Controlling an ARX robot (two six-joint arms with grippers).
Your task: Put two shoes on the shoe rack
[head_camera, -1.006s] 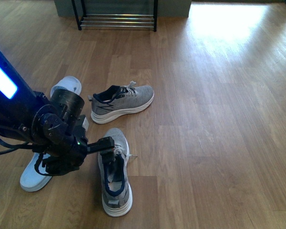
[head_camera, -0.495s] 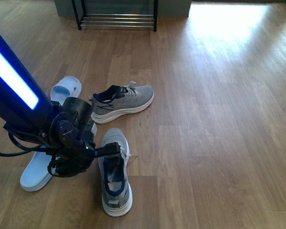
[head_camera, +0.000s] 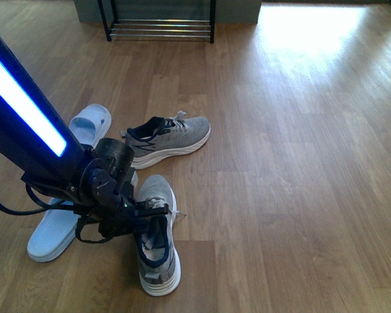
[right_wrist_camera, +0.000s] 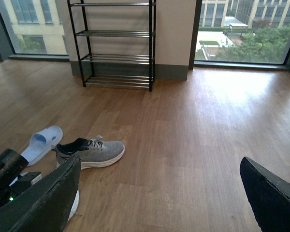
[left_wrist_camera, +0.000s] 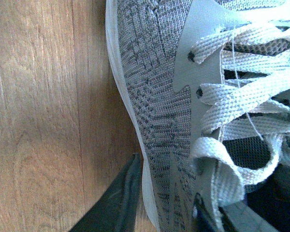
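**Left pincer drops onto the near sneaker**

The left pincer [head_camera: 150, 210] has sunk lower and slid in over the nearer grey knit sneaker with a thick white sole [head_camera: 158, 251], which lies on the wooden floor [head_camera: 300, 163]. Its jaws straddle the shoe's side wall; whether they grip it is unclear. Next comes a lift to the black-framed shoe rack with chrome bars [head_camera: 159, 27], well apart. The right pincer [right_wrist_camera: 159, 164] hangs spread, holding nothing.

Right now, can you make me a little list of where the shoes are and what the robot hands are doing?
near shoe: on floor, left gripper at its laces
far shoe: on floor, untouched, nearer the rack
shoe rack: by far wall, no shoes seen on it
left gripper: jaws astride near shoe's side; grip unclear
right gripper: open, holding nothing
blue slippers: two, on floor beside shoes
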